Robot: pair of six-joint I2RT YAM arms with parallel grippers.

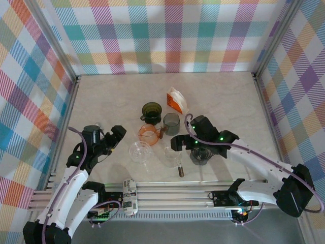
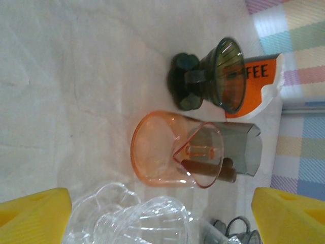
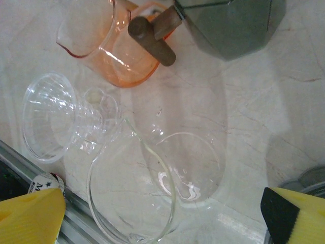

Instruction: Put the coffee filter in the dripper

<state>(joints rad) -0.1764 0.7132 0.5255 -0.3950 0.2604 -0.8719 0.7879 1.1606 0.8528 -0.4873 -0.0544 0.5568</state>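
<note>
- Left gripper [image 2: 160, 216]: yellow fingers spread wide, nothing held. It is poised to the left of one clear ribbed glass dripper [image 2: 137, 221].
- Right gripper [image 3: 162, 218]: yellow fingers likewise spread wide, nothing held. It is poised over one clear glass pitcher [image 3: 152, 188].
- Drippers, count three. In the top view the clear one stands upright at 4 o'clock of the left gripper. One dark green translucent dripper [image 1: 151, 110] stands at 12 o'clock of it, well apart.
- Pitchers, count two. One orange translucent pitcher with a brown handle [image 1: 148, 133] stands between the clear and green drippers. The clear one is at 3 o'clock of the clear dripper.
- One grey translucent cup [image 1: 171, 121] stands at 2 o'clock of the orange pitcher, just beside it.
- One orange-and-white coffee filter packet [image 1: 176, 100] stands at 2 o'clock of the green dripper, just beside it and outside all three drippers.
- One dark grey translucent dripper sits at 3 o'clock of the clear pitcher, partly hidden by the right arm.
</note>
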